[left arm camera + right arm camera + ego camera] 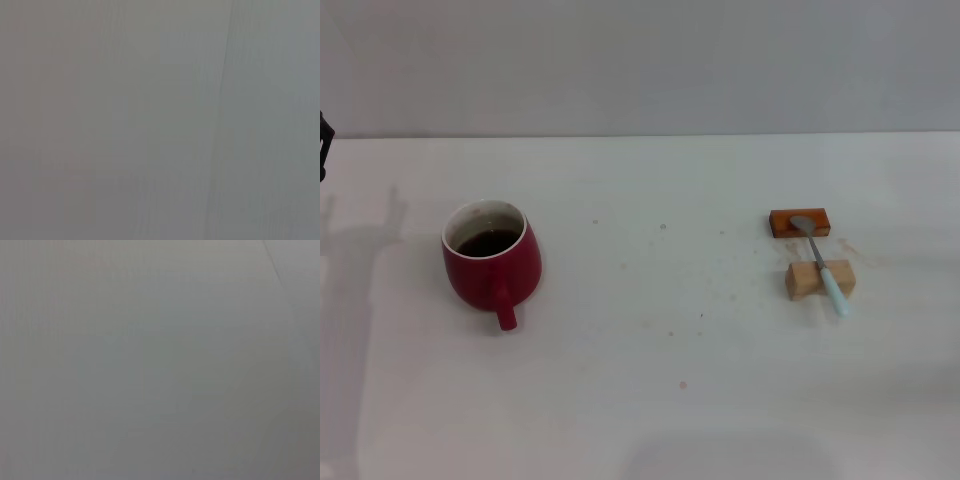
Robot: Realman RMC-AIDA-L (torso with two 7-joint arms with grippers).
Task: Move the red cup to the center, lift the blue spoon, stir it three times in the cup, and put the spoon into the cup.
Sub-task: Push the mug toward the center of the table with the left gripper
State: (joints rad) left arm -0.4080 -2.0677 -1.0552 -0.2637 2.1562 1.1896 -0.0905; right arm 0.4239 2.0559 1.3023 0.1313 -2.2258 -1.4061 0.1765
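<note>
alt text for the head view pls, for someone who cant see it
A rounded dark red ceramic mug holding dark liquid stands on the left of a white table, handle toward the camera. On the right, a slim spoon with a pale blue handle lies across an orange block and a tan wooden block. Neither arm reaches over the table.

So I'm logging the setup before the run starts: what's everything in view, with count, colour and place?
cup: 1, dark red, white inside, dark liquid; table's left side, handle toward the robot.
spoon: 1, silver bowl, pale blue handle; right side, lying across both blocks.
orange block: 1; right side, under the spoon's bowl.
wood block: 1, tan; nearer the robot, under the handle.
table: 1, white, lightly speckled.
dark robot part: 1; far left edge, can't identify.
grippers: none in view; wrist views show only grey.
</note>
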